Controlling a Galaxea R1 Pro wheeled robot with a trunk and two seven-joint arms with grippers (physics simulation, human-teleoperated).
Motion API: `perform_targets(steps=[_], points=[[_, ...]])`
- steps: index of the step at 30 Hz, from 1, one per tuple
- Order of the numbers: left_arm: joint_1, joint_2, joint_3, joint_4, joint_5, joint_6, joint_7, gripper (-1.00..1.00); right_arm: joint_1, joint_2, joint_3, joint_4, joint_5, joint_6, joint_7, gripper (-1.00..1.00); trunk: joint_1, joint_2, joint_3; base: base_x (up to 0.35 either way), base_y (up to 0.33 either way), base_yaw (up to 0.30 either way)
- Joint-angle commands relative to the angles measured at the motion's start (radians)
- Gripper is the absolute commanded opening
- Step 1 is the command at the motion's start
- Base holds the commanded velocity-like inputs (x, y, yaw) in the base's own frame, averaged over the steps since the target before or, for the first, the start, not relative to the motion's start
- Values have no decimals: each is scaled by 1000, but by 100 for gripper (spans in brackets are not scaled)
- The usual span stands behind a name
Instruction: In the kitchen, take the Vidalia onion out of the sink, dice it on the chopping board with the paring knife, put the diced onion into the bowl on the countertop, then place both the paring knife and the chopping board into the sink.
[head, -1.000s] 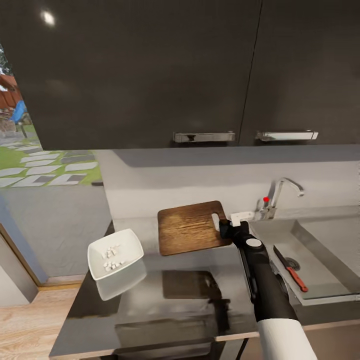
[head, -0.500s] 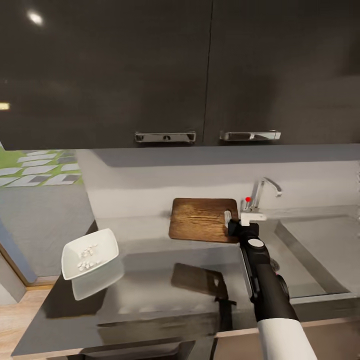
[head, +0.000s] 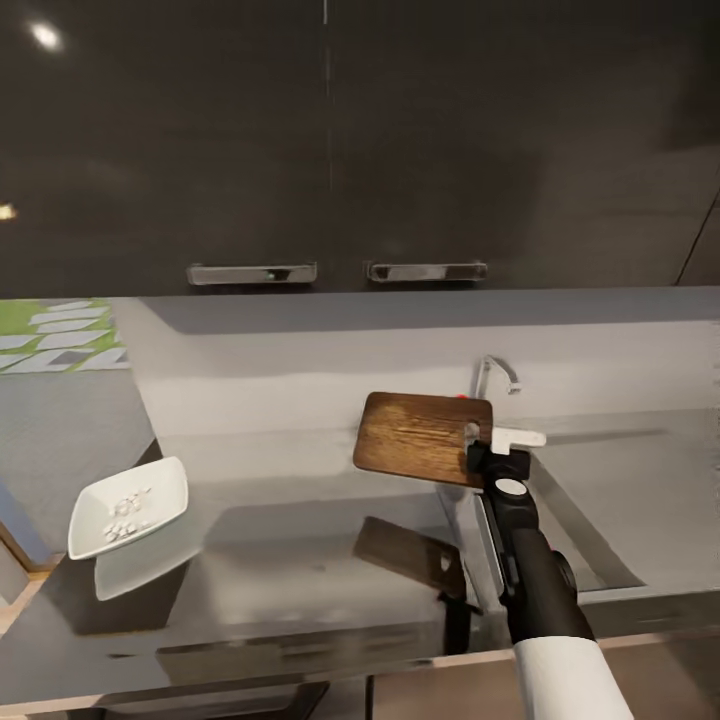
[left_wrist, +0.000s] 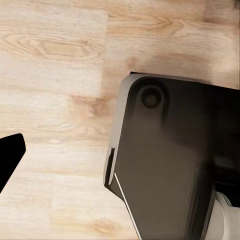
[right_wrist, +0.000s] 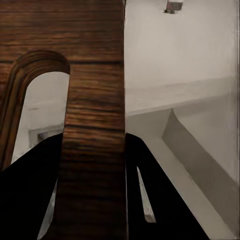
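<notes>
No legible text or labels, apparently.

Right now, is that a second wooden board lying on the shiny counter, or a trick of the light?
In the head view it is a reflection: the glossy countertop mirrors the chopping board held above it by the right gripper, and the bowl too. In the right wrist view the board's grain looks sharp and close.
</notes>
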Motion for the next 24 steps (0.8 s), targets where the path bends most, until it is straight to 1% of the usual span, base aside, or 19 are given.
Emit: perform_targets(steps=[1,3,5,6,7,8,10,11,14,16,18,19,20,24], points=[[0,1,-1,-1,10,0,-5,100,-1,1,-1,-1,6,6,-1,-100,1,-2,-2,0,-316,0],[0,1,-1,-1,10,0,-5,100,-1,1,-1,0,-16,7,-4,-100,1,-2,-2,0,-316,0],[0,1,-1,-2,10,0,-5,100,-1,1,-1,9,-53,7,-20,-100,1,-2,-2,0,-315,0],[0,1,-1,-2,10,0,-5,100,-1,1,0,20,-74,8,-39,-100,1,-2,-2,0,-294,0],[0,1,-1,-2,10,0,-5,100,-1,1,0,35,-95,7,-66,-100,1,-2,-2,0,-237,0],[1,1,-1,-3,10,0,-5,100,-1,1,1,57,-129,6,-117,-100,1,-2,-2,0,-135,0],[1,1,-1,-3,10,0,-5,100,-1,1,1,76,-180,3,-190,-100,1,-2,-2,0,-71,0],[1,1,-1,-3,10,0,-5,100,-1,1,1,79,-194,2,-207,-100,1,-2,-2,0,-44,0],[1,1,-1,-3,10,0,-5,100,-1,1,1,87,-269,-28,-292,-100,1,-2,-2,0,-19,0],[1,1,-1,-3,10,0,-5,100,-1,1,1,95,-296,-69,-342,-100,1,-2,-2,0,-6,0],[1,1,-1,-3,10,0,-5,100,-1,1,0,108,-308,-105,-396,-100,1,-2,-2,0,-2,0],[1,1,-1,-4,10,0,-5,100,-1,1,-1,115,-316,-129,-436,-100,1,-2,-2,0,0,0],[1,1,-1,-4,10,0,-5,100,-1,1,0,126,-354,-162,-488,-100,1,-2,-2,0,0,0],[1,1,-1,-5,10,0,-5,100,-1,1,3,154,-482,-225,-575,-100,1,-2,-2,0,0,0]])
